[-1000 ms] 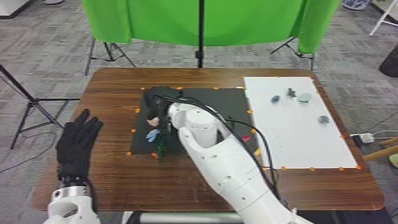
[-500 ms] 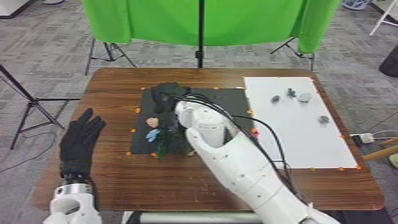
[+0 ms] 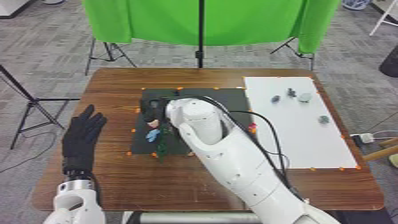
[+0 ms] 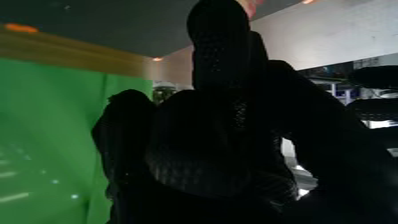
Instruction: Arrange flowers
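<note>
My left hand (image 3: 82, 137) is open, its fingers straight, by the table's left edge. My right hand (image 3: 154, 107) is over the left part of the dark mat (image 3: 182, 92), just beyond a pink flower (image 3: 153, 123) that it partly covers. Nearer to me lie a light blue flower (image 3: 153, 135) and green stems (image 3: 162, 147). A red flower (image 3: 252, 128) shows beside the right forearm. In the right wrist view the black glove of my right hand (image 4: 195, 145) hides whatever is under it, and a pink patch (image 4: 252, 6) peeks out past it.
A white sheet (image 3: 302, 135) covers the table's right side, with several small grey and pale green pieces (image 3: 305, 98) on it. Orange markers edge the mat and sheet. The right forearm (image 3: 226, 150) and its cables cross the mat. A green cloth (image 3: 160, 22) hangs behind the table.
The right hand went a little away from me, then came back toward the pink flower, covering part of it again. The left hand has shifted slightly right and away from me.
</note>
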